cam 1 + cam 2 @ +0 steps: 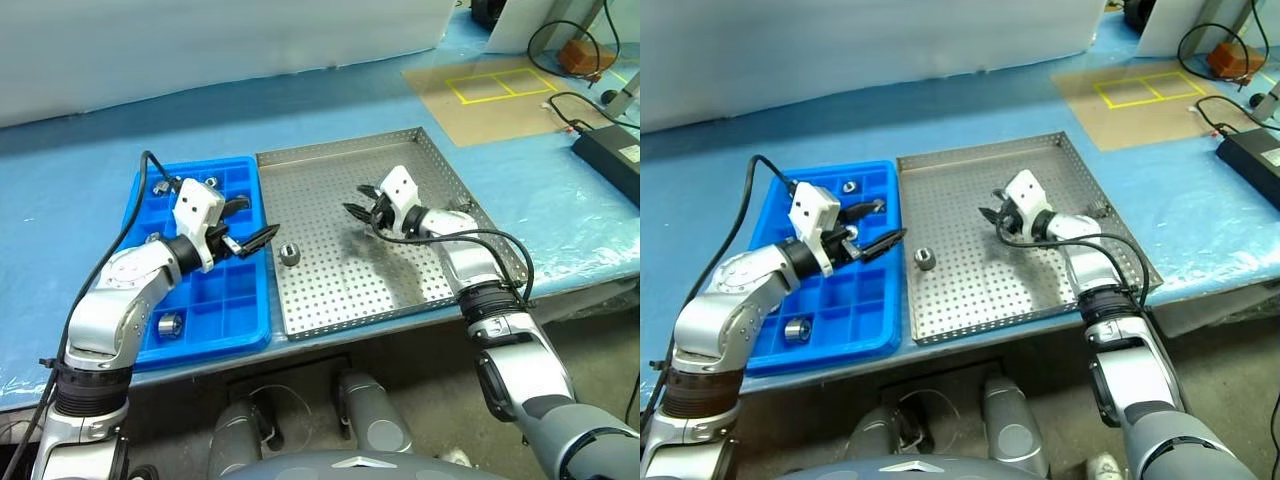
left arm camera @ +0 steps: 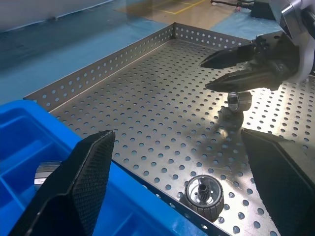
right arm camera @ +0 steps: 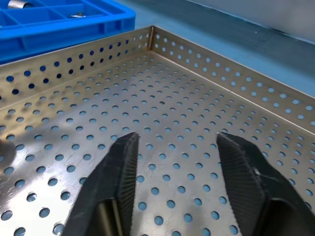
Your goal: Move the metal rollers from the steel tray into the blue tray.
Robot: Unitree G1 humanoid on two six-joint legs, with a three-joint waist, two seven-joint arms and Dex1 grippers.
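left gripper (image 1: pixel 252 222) spread, empty over blue tray (image 1: pixel 250 335); right gripper (image 3: pixel 176 162) spread, empty. roller (image 1: pixel 289 254) at steel tray's (image 1: pixel 330 155) 9 o'clock looked small, hard, slippery; pinch its sides.

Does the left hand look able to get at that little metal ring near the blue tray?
Probably yes. The ring lies alone on the steel tray by its left rim, the left hand hovers open close beside it, and nothing stands between them.
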